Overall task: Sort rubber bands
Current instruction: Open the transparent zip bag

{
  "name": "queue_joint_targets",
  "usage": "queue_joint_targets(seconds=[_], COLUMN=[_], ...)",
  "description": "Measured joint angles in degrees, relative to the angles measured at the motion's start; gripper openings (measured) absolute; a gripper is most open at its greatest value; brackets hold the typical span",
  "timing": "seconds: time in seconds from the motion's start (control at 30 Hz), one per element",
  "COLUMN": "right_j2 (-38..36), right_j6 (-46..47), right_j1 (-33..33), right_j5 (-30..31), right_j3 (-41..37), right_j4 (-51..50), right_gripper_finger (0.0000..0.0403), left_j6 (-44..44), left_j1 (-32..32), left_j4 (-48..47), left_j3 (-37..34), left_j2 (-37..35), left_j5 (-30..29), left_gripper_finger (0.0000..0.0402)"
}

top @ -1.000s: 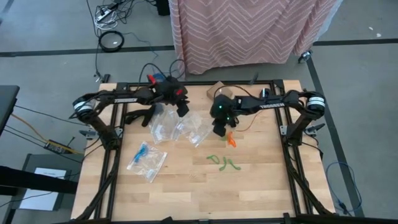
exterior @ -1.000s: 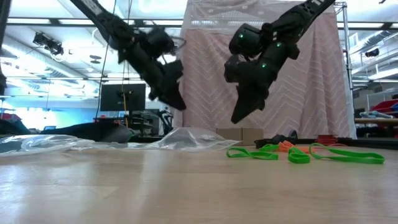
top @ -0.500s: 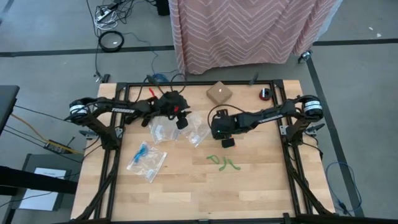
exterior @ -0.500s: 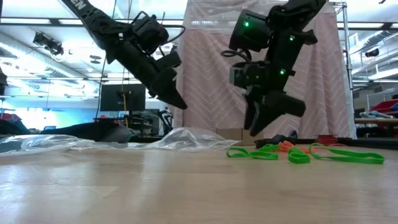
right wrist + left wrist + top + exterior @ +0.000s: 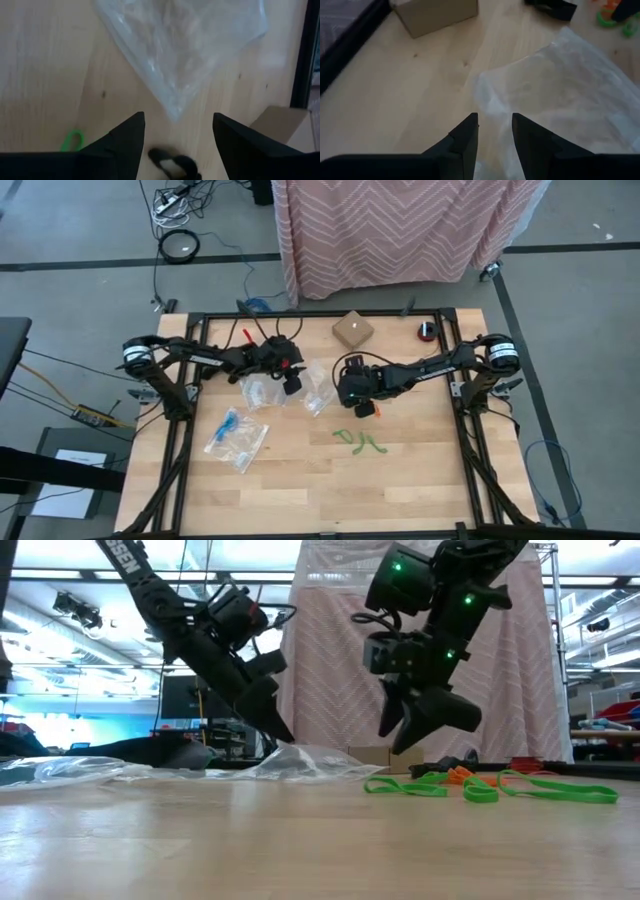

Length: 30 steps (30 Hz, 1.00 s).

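Note:
Green rubber bands lie on the wood near the table's middle, with an orange one just beyond them. My right gripper hangs open above the table beside these bands. In its wrist view a small black loop shows below the gap between its fingers. A green band lies off to one side. My left gripper is open, slanting down, its tips just over the edge of a clear bag. Whether they touch the bag I cannot tell.
Two clear bags lie between the arms. A third bag, holding blue bands, lies toward the near left. A cardboard box and a red roll stand at the far edge. Bare wood lies along the near edge.
My right gripper has moved a little toward the near edge, rolled its wrist and opened from shut. My left gripper has come down and toward the near edge, to just over the clear bag's edge, with its gap unchanged.

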Motion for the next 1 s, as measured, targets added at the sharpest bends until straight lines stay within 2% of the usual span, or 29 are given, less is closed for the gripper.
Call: queue_joint_targets(seconds=[0.27, 0.37, 0.5, 0.63, 0.77, 1.0], right_j2=[3.5, 5.4, 7.3, 9.2, 11.0, 11.3], right_j6=[-0.8, -0.8, -0.9, -1.1, -1.0, -1.0], right_j1=[-0.1, 0.1, 0.3, 0.0, 0.0, 1.0], right_j5=[-2.1, -0.6, 4.3, 5.6, 6.5, 8.6], right_j3=[0.1, 0.0, 0.0, 0.2, 0.2, 0.0], right_j4=[0.7, 1.1, 3.8, 7.0, 10.3, 11.5], right_gripper_finger=[0.0218, 0.0217, 0.0215, 0.0198, 0.0153, 0.0014], left_j6=[-0.1, -0.1, -0.1, -0.1, -0.1, -0.3], left_j1=[-1.1, -1.1, -1.1, -1.1, -1.1, -1.1], left_j4=[5.0, 4.8, 4.7, 5.0, 4.7, 4.9], left_j3=[0.1, 0.0, 0.0, 0.0, 0.0, 0.0], left_j2=[4.2, 5.0, 5.5, 5.9, 5.9, 5.9], left_j5=[1.5, 1.2, 1.2, 1.2, 1.2, 1.2], left_gripper_finger=[0.0129, 0.0129, 0.0129, 0.0129, 0.0129, 0.0129])
